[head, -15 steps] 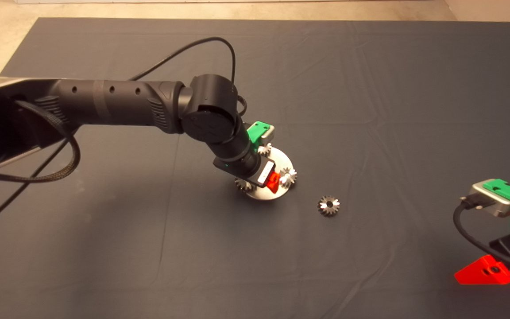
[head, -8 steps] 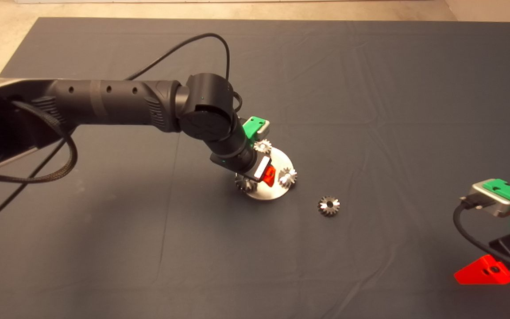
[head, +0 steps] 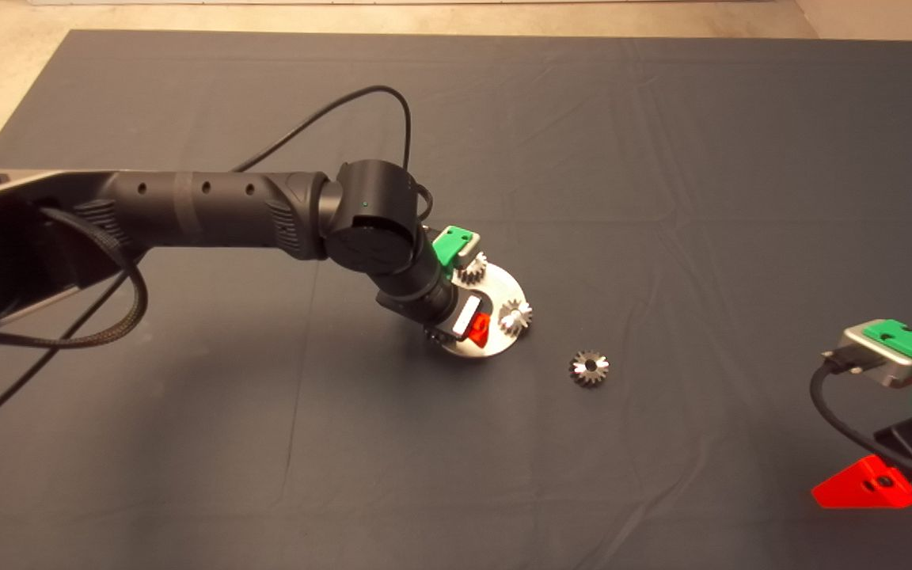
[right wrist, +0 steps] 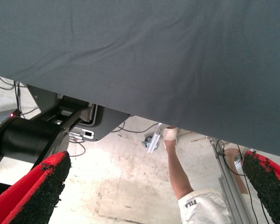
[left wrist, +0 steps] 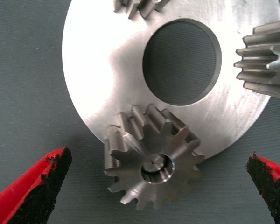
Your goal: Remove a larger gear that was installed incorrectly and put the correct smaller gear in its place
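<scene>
**Left gripper poised over the gear on the near-left rim of the plate**

The left arm reaches in from the left, and the left gripper point(head: 473, 326) hangs over the round steel plate point(head: 495, 279) near the middle of the mat point(head: 662, 158). In the left wrist view its fingers point(left wrist: 35, 186) are spread wide, with a bright steel gear point(left wrist: 151, 156) between them and touching neither pad. This gear sits on the plate's near-left edge, its teeth overhanging the rim, and appears to be the larger gear. Two other gears stand on the plate: one at the far side point(head: 470, 271) and one at the right edge point(head: 514, 316).

The larger gear will likely be heavy for its size, rigid and slick. A sound hold would be on opposite toothed flanks, pads settling across the tooth tips rather than on the smooth top face. It may bind on its post if lifted at a tilt.

Right of the plate, apart from it, the smaller gear point(head: 587, 367) lies loose on the mat. At the lower right edge the right gripper point(head: 868, 484) waits, its fingers point(right wrist: 37, 191) spread and holding nothing; a person's leg point(right wrist: 177, 163) shows beyond the mat.
</scene>
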Motion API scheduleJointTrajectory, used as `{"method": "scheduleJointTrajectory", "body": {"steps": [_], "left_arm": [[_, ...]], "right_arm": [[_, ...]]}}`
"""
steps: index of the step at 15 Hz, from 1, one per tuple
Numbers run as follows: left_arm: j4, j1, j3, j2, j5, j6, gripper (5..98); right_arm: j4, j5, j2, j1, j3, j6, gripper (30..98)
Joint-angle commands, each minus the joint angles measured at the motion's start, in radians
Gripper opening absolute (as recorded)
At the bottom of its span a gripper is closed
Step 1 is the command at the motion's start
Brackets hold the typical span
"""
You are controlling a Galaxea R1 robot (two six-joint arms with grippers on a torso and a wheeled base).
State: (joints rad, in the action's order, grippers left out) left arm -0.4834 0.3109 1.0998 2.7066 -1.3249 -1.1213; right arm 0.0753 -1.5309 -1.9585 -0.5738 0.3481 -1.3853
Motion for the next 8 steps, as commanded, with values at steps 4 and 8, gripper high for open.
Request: {"method": "scheduleJointTrajectory", "body": {"steps": [4, 8], "left_arm": [[-0.032, 0.016, -0.005, 0.006, -0.005, 0.001, 97.5], [-0.032, 0.016, 0.000, 0.005, -0.005, 0.001, 96.0]], "right_arm": [[0.017, -0.121, 0.000, -0.012, -0.002, -0.006, 97.8], [0.017, -0.121, 0.000, -0.012, -0.002, -0.006, 97.8]]}}
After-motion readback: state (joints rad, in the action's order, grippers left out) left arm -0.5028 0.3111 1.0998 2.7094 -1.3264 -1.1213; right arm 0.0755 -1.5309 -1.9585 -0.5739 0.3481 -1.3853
